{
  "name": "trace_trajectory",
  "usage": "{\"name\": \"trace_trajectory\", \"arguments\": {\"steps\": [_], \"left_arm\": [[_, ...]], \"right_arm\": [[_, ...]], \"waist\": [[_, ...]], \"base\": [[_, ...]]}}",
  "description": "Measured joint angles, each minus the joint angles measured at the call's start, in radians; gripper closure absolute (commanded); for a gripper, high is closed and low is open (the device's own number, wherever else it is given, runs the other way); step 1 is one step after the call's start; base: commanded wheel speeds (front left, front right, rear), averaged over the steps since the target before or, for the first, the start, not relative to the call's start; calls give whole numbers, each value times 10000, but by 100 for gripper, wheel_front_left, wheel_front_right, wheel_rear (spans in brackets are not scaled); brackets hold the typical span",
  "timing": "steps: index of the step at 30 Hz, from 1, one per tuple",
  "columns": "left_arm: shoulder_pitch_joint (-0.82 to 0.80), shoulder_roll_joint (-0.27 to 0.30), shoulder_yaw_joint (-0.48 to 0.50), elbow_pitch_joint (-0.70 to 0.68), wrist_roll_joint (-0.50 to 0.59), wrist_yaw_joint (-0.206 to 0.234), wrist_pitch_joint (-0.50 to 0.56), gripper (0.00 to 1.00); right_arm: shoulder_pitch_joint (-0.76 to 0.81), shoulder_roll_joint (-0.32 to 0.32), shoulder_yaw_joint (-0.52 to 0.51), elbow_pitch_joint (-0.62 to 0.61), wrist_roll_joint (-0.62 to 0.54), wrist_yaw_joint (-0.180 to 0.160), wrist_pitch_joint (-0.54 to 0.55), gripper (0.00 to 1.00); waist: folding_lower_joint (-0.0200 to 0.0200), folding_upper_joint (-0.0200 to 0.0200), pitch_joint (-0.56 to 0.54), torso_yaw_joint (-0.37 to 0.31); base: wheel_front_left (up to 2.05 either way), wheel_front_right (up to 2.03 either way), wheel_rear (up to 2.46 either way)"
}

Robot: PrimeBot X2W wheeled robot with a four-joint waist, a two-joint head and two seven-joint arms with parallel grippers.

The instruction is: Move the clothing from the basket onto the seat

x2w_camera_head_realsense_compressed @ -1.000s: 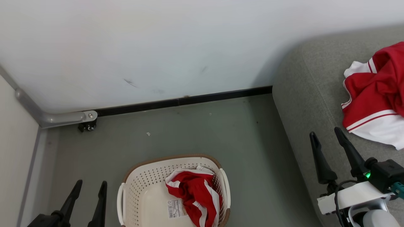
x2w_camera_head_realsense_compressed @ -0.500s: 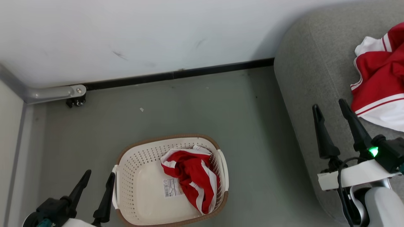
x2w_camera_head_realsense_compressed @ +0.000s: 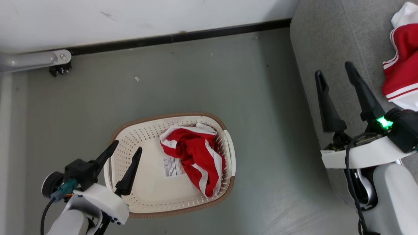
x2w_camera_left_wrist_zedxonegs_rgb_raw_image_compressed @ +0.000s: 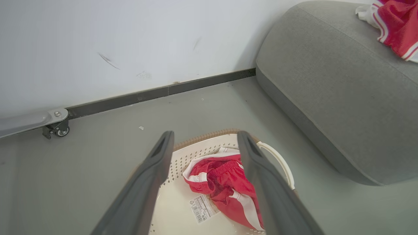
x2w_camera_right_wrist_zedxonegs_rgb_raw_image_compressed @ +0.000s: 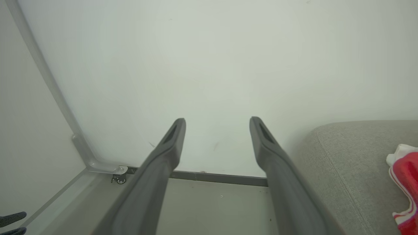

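Note:
A cream-white basket (x2w_camera_head_realsense_compressed: 147,199) (x2w_camera_left_wrist_zedxonegs_rgb_raw_image_compressed: 202,148) with a brown rim stands on the grey floor. Inside it, against its right side, lies a crumpled red and white garment (x2w_camera_head_realsense_compressed: 194,156) (x2w_camera_left_wrist_zedxonegs_rgb_raw_image_compressed: 225,182) next to a printed label. A second red and white garment (x2w_camera_head_realsense_compressed: 401,71) (x2w_camera_left_wrist_zedxonegs_rgb_raw_image_compressed: 395,26) (x2w_camera_right_wrist_zedxonegs_rgb_raw_image_compressed: 405,182) rests on the grey seat (x2w_camera_head_realsense_compressed: 326,42) (x2w_camera_left_wrist_zedxonegs_rgb_raw_image_compressed: 326,85) (x2w_camera_right_wrist_zedxonegs_rgb_raw_image_compressed: 352,169) at the right. My left gripper (x2w_camera_head_realsense_compressed: 127,150) (x2w_camera_left_wrist_zedxonegs_rgb_raw_image_compressed: 204,138) hangs open over the basket's left part, with nothing between its fingers. Above the seat's left edge my right gripper (x2w_camera_head_realsense_compressed: 333,69) (x2w_camera_right_wrist_zedxonegs_rgb_raw_image_compressed: 217,121) stands open and empty.
A white wall with a dark skirting strip (x2w_camera_head_realsense_compressed: 176,36) runs along the back. A grey metal bar on a small castor (x2w_camera_head_realsense_compressed: 58,68) (x2w_camera_left_wrist_zedxonegs_rgb_raw_image_compressed: 55,129) sits at the back left corner. Bare grey floor lies between the basket and the seat.
The head camera has tilted down, so the whole scene has slid up the view. My left gripper has come down and right, from beside the basket to over its left part. Both grippers stay open.

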Motion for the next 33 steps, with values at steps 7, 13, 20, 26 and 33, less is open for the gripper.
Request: {"name": "trace_trajectory", "arguments": {"steps": [7,13,20,26,33], "left_arm": [[-870,-113,-571,721,-288,0,527,0],[-1637,-314,-1060,1256,-476,0,911,0],[-2463,-311,-1358,1900,-713,0,1325,0],[-3059,-278,-1747,2397,-802,0,1801,0],[-3676,-286,-2186,2746,-974,0,2117,0]], "right_arm": [[-579,10,-2,-134,0,0,-31,0],[-1100,25,-10,-339,0,0,-40,0],[-1528,40,-31,-502,-2,0,-42,0],[-1770,59,-38,-625,-6,0,-42,0],[-2552,65,130,-945,-42,0,-42,0]], "waist": [[0,0,712,-63],[0,0,1301,-141],[0,0,1958,-257],[0,0,2486,-376],[0,0,3051,-526]], "base": [[0,0,0],[0,0,0],[0,0,0],[0,0,0],[0,0,0]]}}
